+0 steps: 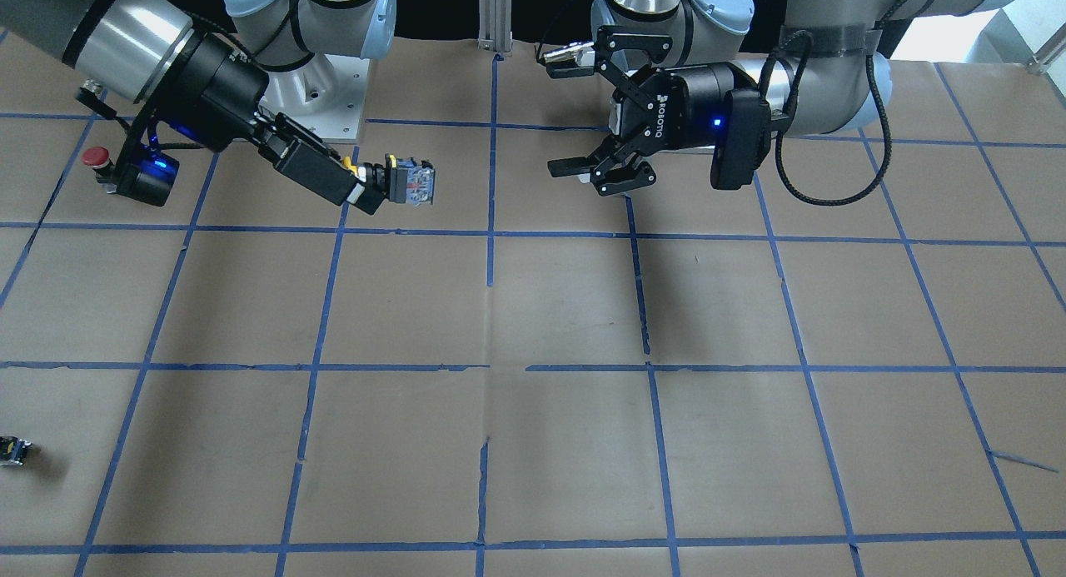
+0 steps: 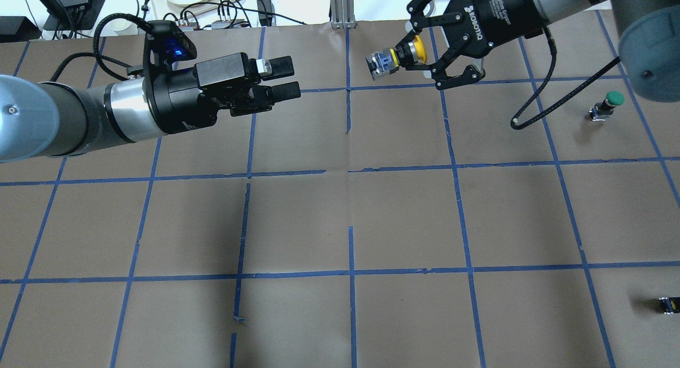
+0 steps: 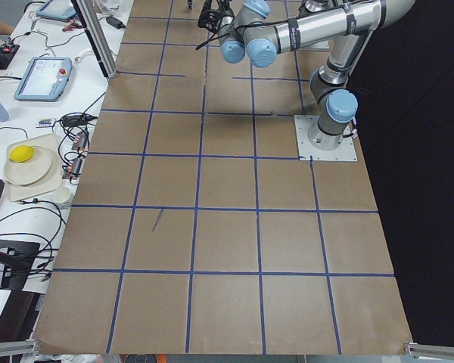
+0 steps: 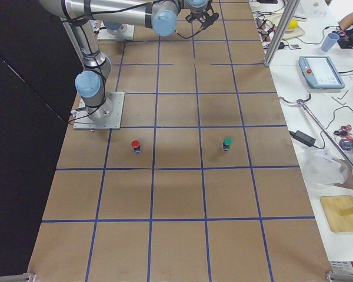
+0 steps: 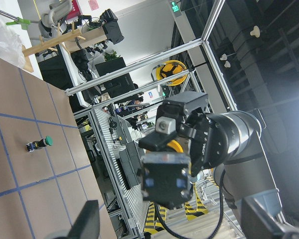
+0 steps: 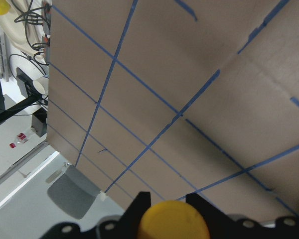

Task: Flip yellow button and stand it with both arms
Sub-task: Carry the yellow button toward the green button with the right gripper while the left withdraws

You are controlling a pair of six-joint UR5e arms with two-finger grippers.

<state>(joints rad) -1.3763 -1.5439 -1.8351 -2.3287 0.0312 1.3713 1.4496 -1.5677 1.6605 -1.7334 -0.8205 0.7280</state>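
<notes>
My right gripper (image 2: 409, 53) is shut on the yellow button (image 2: 396, 56) and holds it sideways above the table's far middle. The yellow cap (image 2: 419, 46) faces my right palm and the grey base (image 2: 380, 61) points toward my left gripper. In the front-facing view the button (image 1: 408, 181) sticks out of the right gripper (image 1: 371, 186). My left gripper (image 1: 562, 115) is wide open and empty, facing the button with a clear gap between; it also shows in the overhead view (image 2: 295, 77). The left wrist view shows the button's base (image 5: 164, 181) straight ahead. The right wrist view shows the cap (image 6: 174, 219).
A red-capped button (image 1: 96, 156) stands near the right arm's base. A green-capped button (image 2: 611, 100) stands at the right side. The red-capped button's body shows near the right front edge. The brown table (image 2: 350, 214) has a blue tape grid.
</notes>
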